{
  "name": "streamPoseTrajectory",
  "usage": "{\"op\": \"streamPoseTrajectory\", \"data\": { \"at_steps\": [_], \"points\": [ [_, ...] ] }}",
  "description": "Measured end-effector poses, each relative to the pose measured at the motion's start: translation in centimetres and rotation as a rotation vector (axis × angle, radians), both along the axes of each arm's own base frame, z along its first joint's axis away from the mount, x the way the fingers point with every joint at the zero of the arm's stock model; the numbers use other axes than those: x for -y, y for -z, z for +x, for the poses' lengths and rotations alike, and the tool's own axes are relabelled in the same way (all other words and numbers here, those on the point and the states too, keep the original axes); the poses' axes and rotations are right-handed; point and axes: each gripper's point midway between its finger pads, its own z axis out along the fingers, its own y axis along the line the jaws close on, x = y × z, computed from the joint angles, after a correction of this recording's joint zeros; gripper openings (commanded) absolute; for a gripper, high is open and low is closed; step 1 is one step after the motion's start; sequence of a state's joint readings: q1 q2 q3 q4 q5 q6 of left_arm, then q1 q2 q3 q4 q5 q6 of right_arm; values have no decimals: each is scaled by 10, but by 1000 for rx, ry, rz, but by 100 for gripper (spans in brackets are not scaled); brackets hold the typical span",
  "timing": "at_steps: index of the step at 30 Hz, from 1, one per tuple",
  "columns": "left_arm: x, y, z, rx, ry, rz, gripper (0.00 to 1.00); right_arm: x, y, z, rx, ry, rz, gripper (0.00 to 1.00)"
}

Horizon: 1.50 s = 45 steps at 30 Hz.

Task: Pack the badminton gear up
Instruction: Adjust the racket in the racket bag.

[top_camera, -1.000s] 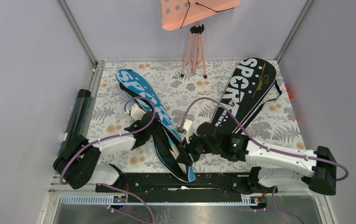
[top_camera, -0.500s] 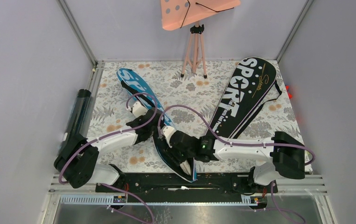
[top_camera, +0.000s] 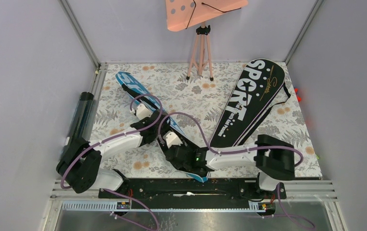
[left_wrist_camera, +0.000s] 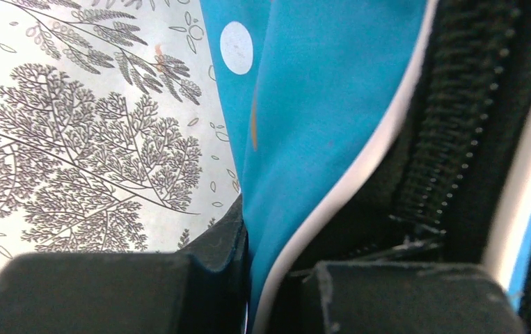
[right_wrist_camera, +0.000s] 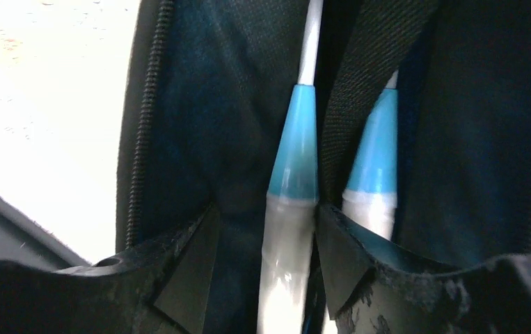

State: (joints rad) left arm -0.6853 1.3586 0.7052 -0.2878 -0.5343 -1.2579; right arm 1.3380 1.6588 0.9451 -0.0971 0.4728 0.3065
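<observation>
Right wrist cam first: the right gripper (right_wrist_camera: 269, 236) has its fingers parked either side of a racket (right_wrist_camera: 289, 229), on the white grip just on the near side of the blue cone, jaws about medium-wide. Honestly can't tell if it's squeezing or just straddling. Right beside it, past a fold of black lining, sits a second racket (right_wrist_camera: 374, 160). Both shafts run away from the fingers, deeper into the blue bag (right_wrist_camera: 200, 125). The zipper (right_wrist_camera: 144, 139) runs along on the gripper's left.

In the top view the left gripper (left_wrist_camera: 248, 278) sits just ahead and left of the right one. It's pinched narrow on the blue bag's flap edge, holding the mouth open over the flowery cloth (left_wrist_camera: 74, 139).

What worries me: lining is bunched right against the fingers, so a push forward could snag fabric and drag the whole bag instead of sliding the racket home. If the flap slips out of the left pinch, the mouth flops onto the handles. The black bag (top_camera: 253, 101) lies well apart, off ahead to the right.
</observation>
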Motion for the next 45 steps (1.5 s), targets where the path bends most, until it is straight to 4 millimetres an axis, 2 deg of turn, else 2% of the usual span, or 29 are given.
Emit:
{"op": "streamPoseTrajectory", "data": {
  "at_steps": [2,3,5,6,7,8,12,15,16,19,24,30,31,32,36,39,41,45],
  "points": [
    [0,0,0,-1,2,0,0,-3,9,4,30,21,-12,58],
    [0,0,0,-1,2,1,0,-4,15,8,48,34,-26,45],
    [-2,2,-2,-9,5,15,0,-4,18,13,78,53,-44,8],
    [-4,3,-3,-14,5,23,0,-1,19,16,92,65,-57,0],
    [-5,3,-2,-15,7,27,0,0,20,18,95,70,-58,0],
    [-5,3,-2,-14,12,30,4,0,19,18,97,65,-58,0],
    [-1,1,-2,-10,79,52,61,2,14,17,84,65,-45,0],
    [8,0,-14,-17,196,56,95,11,8,20,53,68,-45,0],
    [9,1,-22,-19,232,46,98,13,5,22,37,71,-39,0],
    [8,-3,-41,5,314,8,99,14,-3,23,-21,73,-5,0],
    [7,-27,-67,136,398,-122,99,3,-13,25,-117,92,84,0],
    [15,-20,-91,141,517,-185,96,-11,-27,27,-203,111,169,0],
    [16,-16,-94,136,535,-191,91,-12,-29,27,-213,113,178,0],
    [18,-13,-98,133,553,-198,82,-13,-32,26,-223,114,186,0],
    [20,-3,-106,106,588,-206,32,-20,-43,24,-272,109,230,0],
    [19,6,-107,73,595,-190,8,-25,-49,21,-308,101,265,3],
    [19,10,-109,57,596,-183,0,-29,-55,19,-342,95,304,5],
    [20,10,-108,61,598,-183,0,-44,-70,13,-436,72,414,16]
  ]
}}
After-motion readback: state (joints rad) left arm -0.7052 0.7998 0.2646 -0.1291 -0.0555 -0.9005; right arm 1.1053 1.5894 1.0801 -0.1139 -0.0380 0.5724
